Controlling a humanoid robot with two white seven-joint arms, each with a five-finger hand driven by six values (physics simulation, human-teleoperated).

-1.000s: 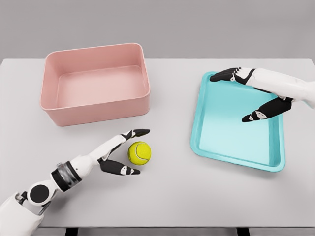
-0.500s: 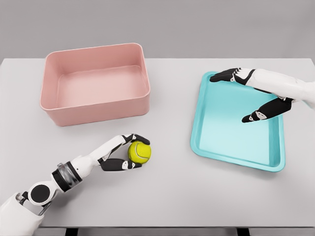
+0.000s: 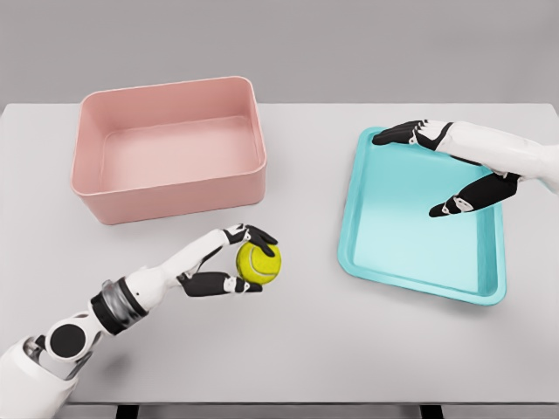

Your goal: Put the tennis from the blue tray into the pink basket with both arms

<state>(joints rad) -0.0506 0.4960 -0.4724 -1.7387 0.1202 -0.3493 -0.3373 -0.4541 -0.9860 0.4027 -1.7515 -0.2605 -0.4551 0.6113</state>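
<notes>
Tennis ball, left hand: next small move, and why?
Probably carry the tennis ball up and toward the pink basket. The left hand has fingers closed around it in front of the basket's near wall, so it must clear that rim. The right hand hovers open over the blue tray.

My counter [image 3: 288, 349] is flat and light grey, and it runs from one side of my view to the other. Two things sit right on it. The pink basket [image 3: 170, 188] sits at about 10 o'clock, open at the top. The blue tray [image 3: 367, 262] lies flat at about 3 o'clock. They are well apart, with bare counter between them.
</notes>
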